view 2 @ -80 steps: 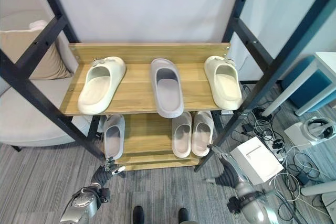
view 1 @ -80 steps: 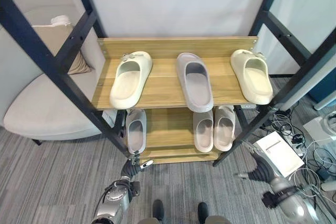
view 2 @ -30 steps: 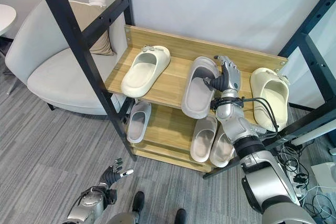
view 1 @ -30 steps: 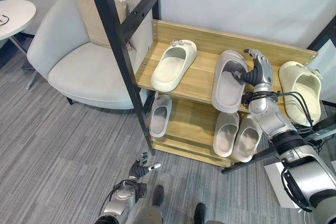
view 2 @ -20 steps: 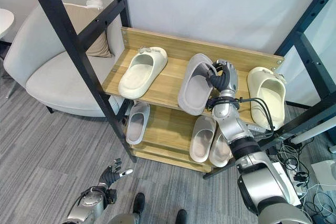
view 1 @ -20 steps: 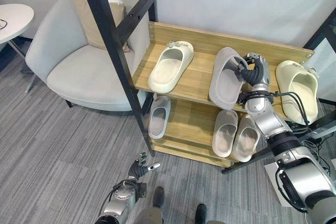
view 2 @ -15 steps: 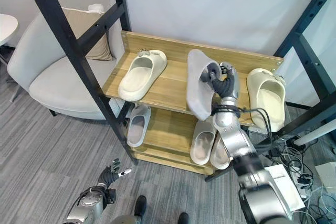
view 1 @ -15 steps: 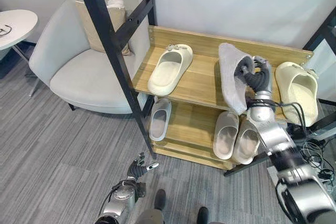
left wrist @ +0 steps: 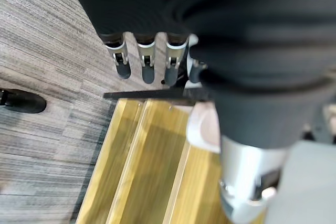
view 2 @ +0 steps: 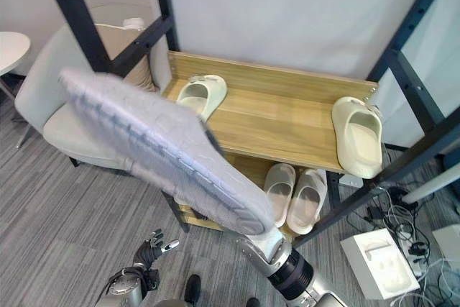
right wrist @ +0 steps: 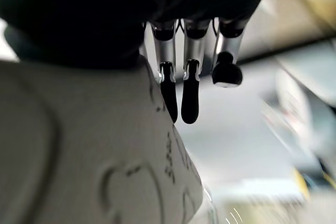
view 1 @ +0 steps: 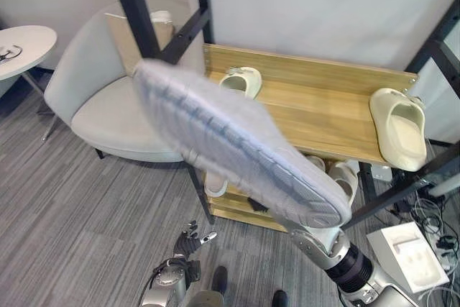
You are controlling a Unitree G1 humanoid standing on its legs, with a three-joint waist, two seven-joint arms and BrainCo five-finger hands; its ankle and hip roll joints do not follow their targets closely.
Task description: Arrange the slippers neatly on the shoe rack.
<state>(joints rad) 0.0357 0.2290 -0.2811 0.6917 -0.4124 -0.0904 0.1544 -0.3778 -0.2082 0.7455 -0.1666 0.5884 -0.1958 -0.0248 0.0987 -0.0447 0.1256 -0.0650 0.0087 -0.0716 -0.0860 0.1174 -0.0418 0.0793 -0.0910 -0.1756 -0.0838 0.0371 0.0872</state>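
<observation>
A grey slipper [view 1: 237, 152] hangs in the air close in front of me, ribbed sole up, clear of the wooden shoe rack [view 1: 316, 102]. My right hand [right wrist: 169, 87] is shut on it, fingers curled over its edge; the slipper hides the hand in the eye views. One cream slipper [view 1: 241, 80] lies at the left of the top shelf and another [view 1: 399, 127] at the right. A pale pair [view 2: 295, 192] sits on the lower shelf, with one more slipper [view 1: 214, 183] at its left. My left hand [view 1: 188, 239] hangs low near the floor, open.
A black metal frame [view 1: 136, 5] stands around the rack, its posts crossing in front. A grey armchair [view 1: 108, 106] with a cushion is to the left, and a round white table [view 1: 21, 41] beyond it. A white box [view 1: 406, 257] and cables lie on the floor at the right.
My right hand has lifted the grey slipper off the middle of the top shelf and swung it up toward me, sole now facing up. The left hand has stayed low.
</observation>
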